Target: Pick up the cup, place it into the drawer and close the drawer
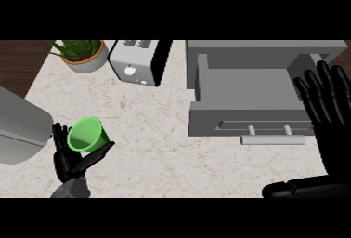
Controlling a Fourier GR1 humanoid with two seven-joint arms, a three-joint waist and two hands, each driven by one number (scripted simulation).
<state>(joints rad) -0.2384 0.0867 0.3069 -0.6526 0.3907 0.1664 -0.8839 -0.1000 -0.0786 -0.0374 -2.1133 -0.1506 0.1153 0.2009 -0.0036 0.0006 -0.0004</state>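
The cup [86,135], bright green and tilted so its open mouth faces up toward the view, sits at the left of the desk [158,153] at the left robot hand [72,160]; the fingers and thumb of that hand are open and nearly straight beside it, the thumb reaching out to the right beneath the rim; the grey forearm enters from the lower edge just below. The drawer [247,100], a grey box pulled out from its grey cabinet at the upper right, stands open, its hollow bare and its front panel carrying a pale bar handle [272,138]; the cup is well apart from it, across a stretch of marbled top. The right robot hand [328,104] shows at the right edge, fingers straight and pointing up, holding nothing, overlapping the drawer's right side. A silver toaster [137,62] stands at the top beside a potted plant [81,55]; a grey rounded object [21,128] sits at the left edge, just beside the cup.
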